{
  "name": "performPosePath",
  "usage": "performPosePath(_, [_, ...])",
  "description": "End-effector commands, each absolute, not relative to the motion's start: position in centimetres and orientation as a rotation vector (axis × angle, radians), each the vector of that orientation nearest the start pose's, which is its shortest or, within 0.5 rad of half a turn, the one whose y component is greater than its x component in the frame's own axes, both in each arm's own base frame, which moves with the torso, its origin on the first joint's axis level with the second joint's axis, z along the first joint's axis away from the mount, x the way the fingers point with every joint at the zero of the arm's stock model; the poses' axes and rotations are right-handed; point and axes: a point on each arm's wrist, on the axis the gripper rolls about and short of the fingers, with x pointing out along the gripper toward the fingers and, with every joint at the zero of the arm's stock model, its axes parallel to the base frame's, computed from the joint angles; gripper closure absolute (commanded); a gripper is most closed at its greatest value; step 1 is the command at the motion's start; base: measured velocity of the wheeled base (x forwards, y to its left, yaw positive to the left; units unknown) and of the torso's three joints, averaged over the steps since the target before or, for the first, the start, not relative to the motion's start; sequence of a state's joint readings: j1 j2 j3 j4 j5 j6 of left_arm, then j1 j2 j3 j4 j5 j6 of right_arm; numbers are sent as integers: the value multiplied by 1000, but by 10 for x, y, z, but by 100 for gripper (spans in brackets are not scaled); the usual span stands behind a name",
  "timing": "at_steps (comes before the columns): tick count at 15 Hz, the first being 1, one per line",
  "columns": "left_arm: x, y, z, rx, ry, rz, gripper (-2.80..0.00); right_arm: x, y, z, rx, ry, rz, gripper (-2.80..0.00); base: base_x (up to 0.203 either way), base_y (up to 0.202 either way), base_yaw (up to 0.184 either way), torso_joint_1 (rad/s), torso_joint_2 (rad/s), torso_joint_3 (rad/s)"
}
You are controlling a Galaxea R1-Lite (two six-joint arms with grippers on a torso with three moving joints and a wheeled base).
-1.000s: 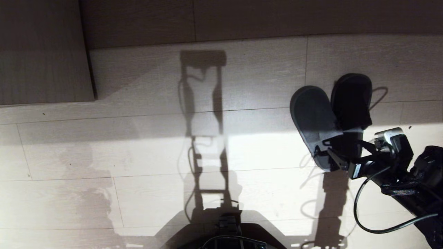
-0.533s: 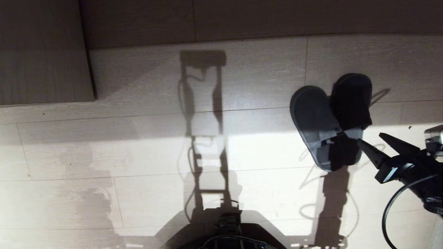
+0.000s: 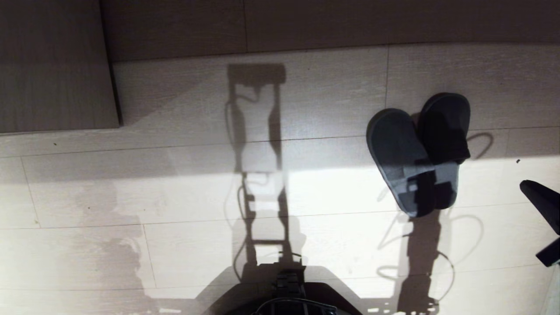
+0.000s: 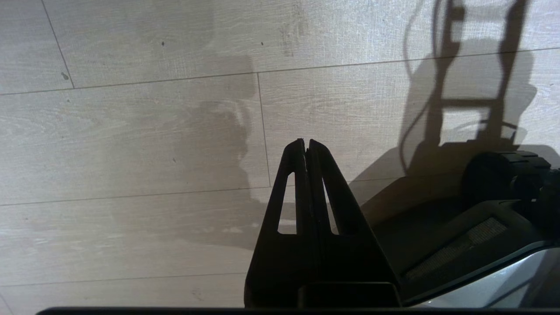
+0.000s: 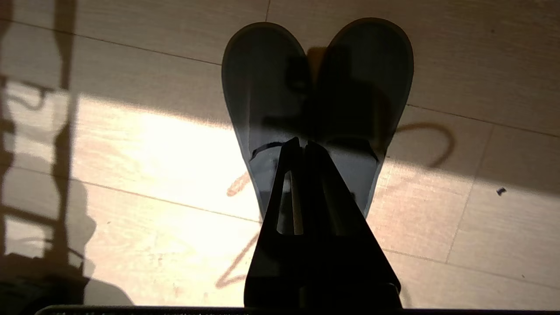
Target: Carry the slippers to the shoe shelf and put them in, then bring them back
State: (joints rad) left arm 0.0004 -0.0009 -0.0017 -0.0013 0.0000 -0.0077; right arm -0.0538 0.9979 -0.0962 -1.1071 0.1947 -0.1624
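You have the slippers (image 3: 418, 153) lying on the pale wood-plank floor (image 3: 175, 197) at the right of the head view, the pair overlapping so that their heels spread apart and their toes come together, the left one paler and the right one nearly black in shadow. A band of sunlight crosses the floor and falls over the toe ends, while the heels sit in shade. Your right gripper (image 5: 303, 142) hangs above the floor on the toe side of the pair, empty, its two fingers pressed together with no gap at the tips; in the head view only a dark piece of it (image 3: 544, 201) shows at the right edge, apart from the slippers. In the right wrist view the closed tips overlap the toes, but they grip nothing. Your left gripper (image 4: 306, 142) is parked low beside the robot's base (image 4: 481, 227), pointing at bare floor, its fingers likewise shut on nothing. A grey-beige wooden unit (image 3: 57, 65) stands at the far left corner of the floor; you cannot see any cubby opening from here.
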Motion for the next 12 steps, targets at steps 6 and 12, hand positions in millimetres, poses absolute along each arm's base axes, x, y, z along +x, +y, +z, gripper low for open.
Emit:
performPosePath(6, [-23, 0, 76, -6, -3, 2, 0, 22, 3, 185, -192, -236, 126, 0, 0, 0, 0, 0, 0, 0])
performPosePath(12, [-23, 0, 76, -8, -3, 1, 0, -16, 5, 147, -196, -238, 158, 0, 0, 0, 0, 0, 0, 0])
